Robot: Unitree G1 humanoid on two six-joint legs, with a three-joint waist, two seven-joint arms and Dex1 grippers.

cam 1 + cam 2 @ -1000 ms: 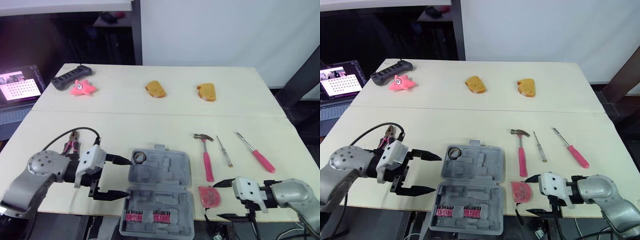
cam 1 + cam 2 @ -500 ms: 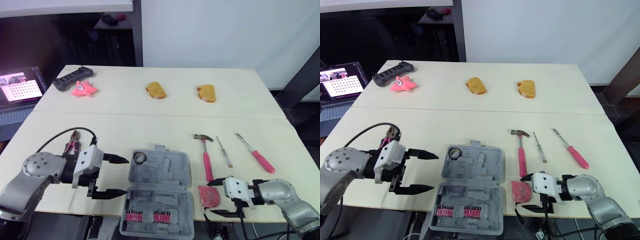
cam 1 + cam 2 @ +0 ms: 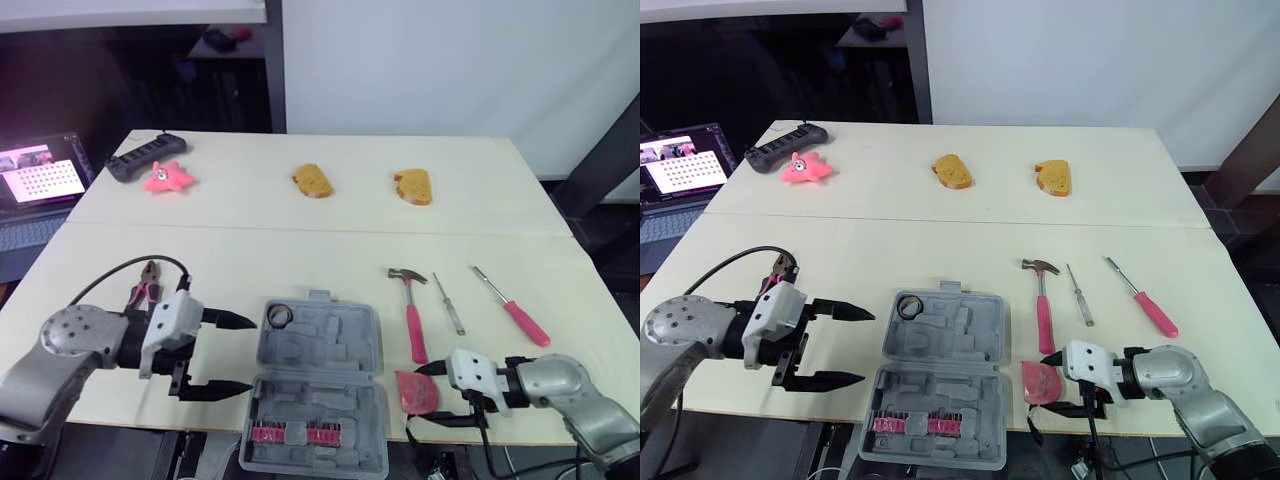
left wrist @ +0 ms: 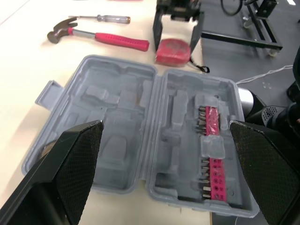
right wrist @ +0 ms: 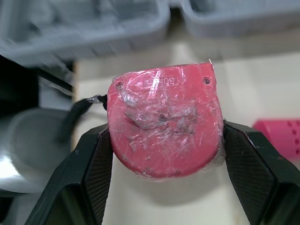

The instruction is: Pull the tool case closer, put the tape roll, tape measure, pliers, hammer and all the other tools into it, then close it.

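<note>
right claw (image 3: 425, 395) is gripping the tape measure (image 5: 165, 125): in the right wrist view both fingers (image 5: 96, 157) are pressing against its sides. the tape measure is sitting at the near edge of the worktop (image 3: 300, 250), just right of the tool case (image 3: 320, 385) and just below the hammer (image 3: 412, 318) handle.

tool case is lying open at the near edge, about the middle, with its near half hanging over the edge. a row of pink bits (image 3: 293, 433) is sitting in the near half, and the tape roll (image 3: 279, 316) is lying in the far left corner of the far half.

left claw (image 3: 250, 354) is hovering wide open and empty just left of the case, fingers pointing at it. pliers (image 3: 143, 290) are lying behind that arm near the left edge.

i'm seeing the small screwdriver (image 3: 449, 303) just right of the hammer and the red-handled screwdriver (image 3: 512, 307) further right, all apart from each other.

along the far side: power strip (image 3: 143, 157) and pink star toy (image 3: 164, 177) touching at the left corner, two bread pieces (image 3: 312, 180) in the middle.
</note>
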